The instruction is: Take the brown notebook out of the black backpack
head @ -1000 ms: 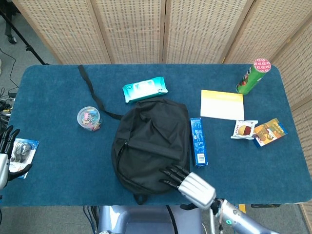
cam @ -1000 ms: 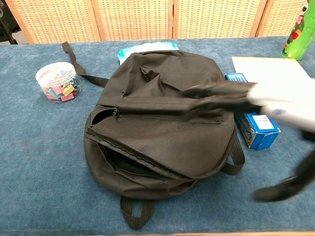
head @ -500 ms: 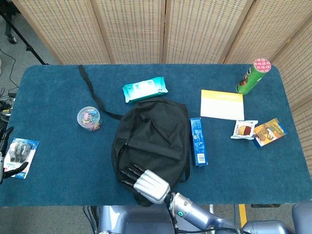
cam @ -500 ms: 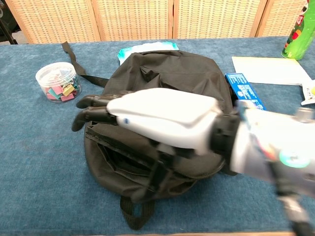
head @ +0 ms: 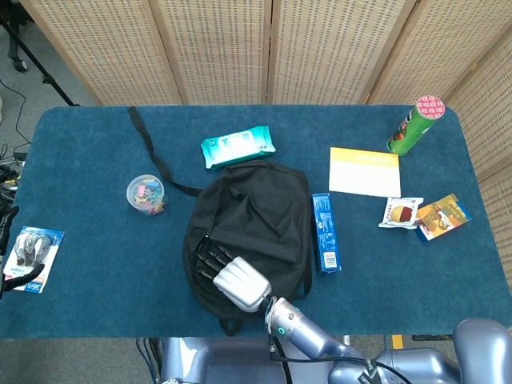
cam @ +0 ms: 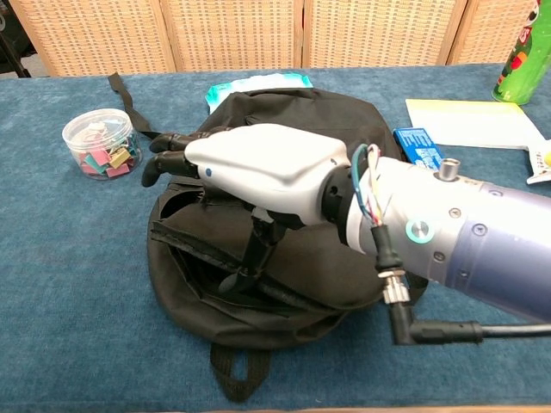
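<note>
The black backpack lies flat in the middle of the blue table, its zip opening gaping toward the front edge. My right hand hovers over the bag's front left part. In the chest view the right hand has its fingers stretched out leftward, and its thumb dips into the opening. It holds nothing that I can see. No brown notebook shows in either view. Only the fingertips of my left hand show at the far left edge, spread apart beside a blister pack of correction tapes.
A jar of clips stands left of the bag, with a wipes pack behind it and a blue box along its right side. A yellow-white pad, a green can and snack packets lie at the right.
My right hand swept from the bag's front right corner leftward across it to the opening, and its thumb now reaches in. My left hand barely moved at the left edge.
</note>
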Controlling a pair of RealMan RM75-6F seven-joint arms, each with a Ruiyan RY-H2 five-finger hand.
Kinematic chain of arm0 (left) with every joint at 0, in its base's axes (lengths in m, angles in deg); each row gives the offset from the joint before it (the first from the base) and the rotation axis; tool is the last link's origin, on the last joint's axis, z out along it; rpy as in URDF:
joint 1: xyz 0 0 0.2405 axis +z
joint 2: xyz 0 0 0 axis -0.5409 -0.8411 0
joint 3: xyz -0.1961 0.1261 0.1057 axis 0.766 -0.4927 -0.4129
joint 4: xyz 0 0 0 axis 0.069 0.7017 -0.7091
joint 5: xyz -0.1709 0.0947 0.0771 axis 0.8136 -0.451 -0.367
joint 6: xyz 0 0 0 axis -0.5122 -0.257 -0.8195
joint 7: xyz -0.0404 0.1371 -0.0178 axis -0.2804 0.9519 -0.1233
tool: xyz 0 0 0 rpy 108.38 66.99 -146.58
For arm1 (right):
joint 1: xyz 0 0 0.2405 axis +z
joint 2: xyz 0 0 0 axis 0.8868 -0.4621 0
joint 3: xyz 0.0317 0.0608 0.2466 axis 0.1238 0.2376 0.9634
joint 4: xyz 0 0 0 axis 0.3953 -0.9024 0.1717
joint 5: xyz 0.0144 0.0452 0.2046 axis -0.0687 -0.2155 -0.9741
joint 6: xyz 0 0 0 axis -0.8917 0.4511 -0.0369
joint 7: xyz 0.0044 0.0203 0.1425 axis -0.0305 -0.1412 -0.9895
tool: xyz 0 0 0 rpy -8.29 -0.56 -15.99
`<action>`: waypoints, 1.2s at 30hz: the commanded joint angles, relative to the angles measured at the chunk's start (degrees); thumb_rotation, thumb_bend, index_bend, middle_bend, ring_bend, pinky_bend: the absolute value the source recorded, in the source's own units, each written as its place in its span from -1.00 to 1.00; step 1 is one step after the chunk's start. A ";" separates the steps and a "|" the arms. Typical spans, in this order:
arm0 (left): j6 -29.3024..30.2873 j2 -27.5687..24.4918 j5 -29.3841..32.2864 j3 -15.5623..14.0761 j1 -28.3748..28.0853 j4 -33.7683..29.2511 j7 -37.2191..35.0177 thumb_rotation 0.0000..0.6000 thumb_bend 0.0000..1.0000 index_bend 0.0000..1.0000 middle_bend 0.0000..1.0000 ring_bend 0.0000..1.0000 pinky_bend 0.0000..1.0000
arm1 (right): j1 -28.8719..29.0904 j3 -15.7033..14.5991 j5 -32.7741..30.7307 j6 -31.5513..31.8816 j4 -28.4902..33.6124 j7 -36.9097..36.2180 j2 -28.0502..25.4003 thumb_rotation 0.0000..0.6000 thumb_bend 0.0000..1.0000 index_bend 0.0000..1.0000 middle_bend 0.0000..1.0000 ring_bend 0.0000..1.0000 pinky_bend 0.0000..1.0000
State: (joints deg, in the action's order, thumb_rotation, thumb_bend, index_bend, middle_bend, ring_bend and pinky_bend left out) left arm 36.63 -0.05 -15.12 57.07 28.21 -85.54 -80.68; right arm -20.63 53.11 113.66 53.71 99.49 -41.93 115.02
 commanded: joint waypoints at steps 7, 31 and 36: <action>-0.20 0.19 -0.11 -0.16 -0.08 -0.09 0.58 1.00 -0.95 -1.00 -1.00 -1.00 -0.85 | -0.26 -3.07 3.24 8.19 -3.53 8.90 1.13 1.00 -0.56 -0.28 -0.10 -0.06 0.18; 0.52 2.31 -18.63 -4.61 -5.94 2.07 -4.68 1.00 -0.94 -1.00 -1.00 -1.00 -0.85 | 8.97 9.85 2.63 6.46 -16.74 -11.02 0.98 1.00 -0.07 0.31 0.38 0.40 0.52; -2.12 5.02 -24.28 -5.82 -10.92 5.37 -9.67 1.00 -0.90 -0.84 -1.00 -1.00 -0.85 | 9.76 10.58 1.16 7.58 -17.46 -11.60 0.42 1.00 -0.07 0.30 0.38 0.40 0.52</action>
State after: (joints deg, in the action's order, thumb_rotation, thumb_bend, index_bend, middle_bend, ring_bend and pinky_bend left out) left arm 35.89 3.68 -37.64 52.01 19.35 -81.72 -88.16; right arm -11.03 63.51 115.34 61.00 82.01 -53.56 115.53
